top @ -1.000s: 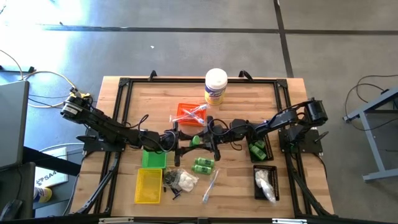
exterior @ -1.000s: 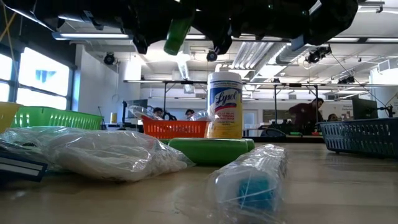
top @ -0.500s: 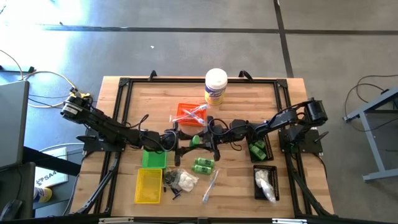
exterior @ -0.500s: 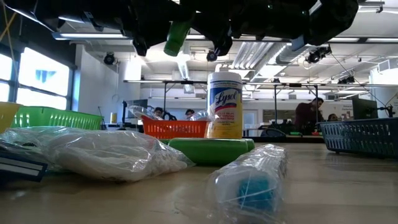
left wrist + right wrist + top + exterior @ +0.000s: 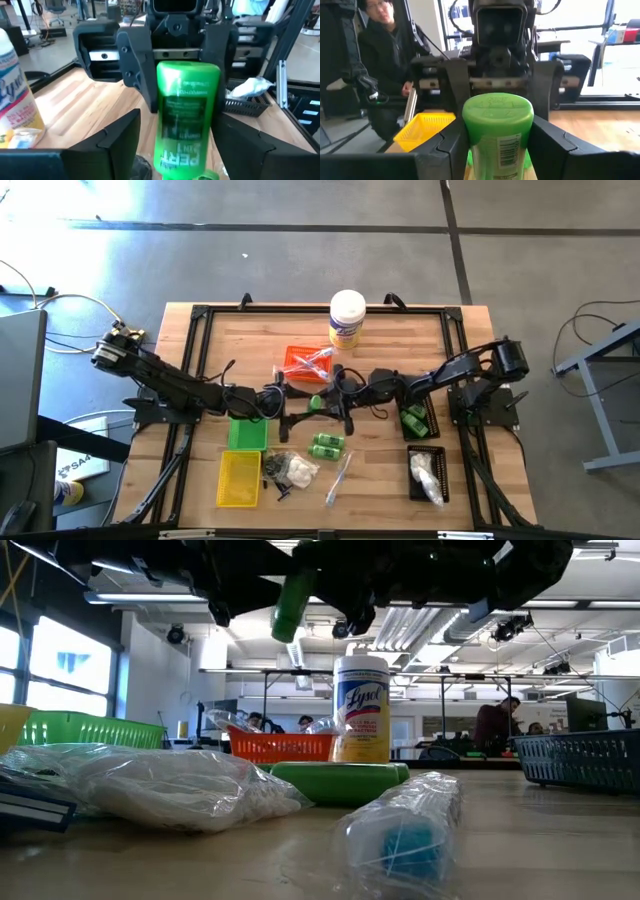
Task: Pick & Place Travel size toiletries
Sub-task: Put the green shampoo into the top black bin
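High view, landmark: the white canister, a smooth cylinder with a yellow label, stands at the far edge of the slatted wooden table.
High view, arms: the left gripper and the right gripper meet nose to nose just in front of the canister, over mid-table.
High view, bottle: a small green bottle sits right between the two grippers.
High view, trays: an orange mesh tray lies just in front of the canister; green tray and yellow tray nearer and to its left, a black tray nearer and to its right.
High view, loose items: two more green bottles lie flat in front of the canister, a crinkly clear bag of white fluff beside them.
Low view: the green bottle hangs tilted in the air above the canister, dark arm parts on both sides; a glossy plastic bag lies in the foreground.
Left wrist view: the left gripper's matte dark fingers stand wide on either side of the glossy bottle, with a gap showing on both sides.
Right wrist view: the right gripper's fingers press against the bottle just below its smooth embossed base, gripping it.
Right wrist view, room: a person in dark clothes sits beyond the table.
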Robot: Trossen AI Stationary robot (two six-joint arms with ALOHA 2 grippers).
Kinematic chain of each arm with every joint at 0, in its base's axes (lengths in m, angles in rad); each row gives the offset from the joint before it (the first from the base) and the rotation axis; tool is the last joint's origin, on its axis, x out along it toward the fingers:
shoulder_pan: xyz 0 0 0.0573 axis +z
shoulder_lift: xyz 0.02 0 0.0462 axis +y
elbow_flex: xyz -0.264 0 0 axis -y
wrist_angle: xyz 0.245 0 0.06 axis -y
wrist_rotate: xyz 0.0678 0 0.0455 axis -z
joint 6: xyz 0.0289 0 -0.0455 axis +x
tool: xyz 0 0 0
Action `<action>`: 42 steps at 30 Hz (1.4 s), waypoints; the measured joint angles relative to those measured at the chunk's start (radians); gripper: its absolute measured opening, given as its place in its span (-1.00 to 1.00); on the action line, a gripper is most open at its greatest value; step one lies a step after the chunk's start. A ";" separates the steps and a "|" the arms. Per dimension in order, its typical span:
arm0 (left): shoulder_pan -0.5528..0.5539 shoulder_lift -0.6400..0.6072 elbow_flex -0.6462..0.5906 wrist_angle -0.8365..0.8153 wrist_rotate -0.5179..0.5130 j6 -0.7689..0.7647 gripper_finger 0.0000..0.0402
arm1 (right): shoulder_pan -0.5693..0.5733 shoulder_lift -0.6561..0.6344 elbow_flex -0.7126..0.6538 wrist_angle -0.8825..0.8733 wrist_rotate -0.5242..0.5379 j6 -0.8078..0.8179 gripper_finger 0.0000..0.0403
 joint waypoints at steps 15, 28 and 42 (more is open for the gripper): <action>0.000 -0.133 0.001 -0.218 0.007 -0.029 0.17 | -0.046 -0.343 0.000 -0.661 -0.018 0.010 -0.20; 0.000 -0.132 0.001 -0.248 0.007 -0.035 0.17 | -0.045 -0.696 0.000 -1.393 0.208 0.349 -0.21; 0.000 -0.132 0.001 -0.256 0.007 -0.053 0.17 | -0.043 -0.663 -0.007 -1.834 0.195 0.730 -0.22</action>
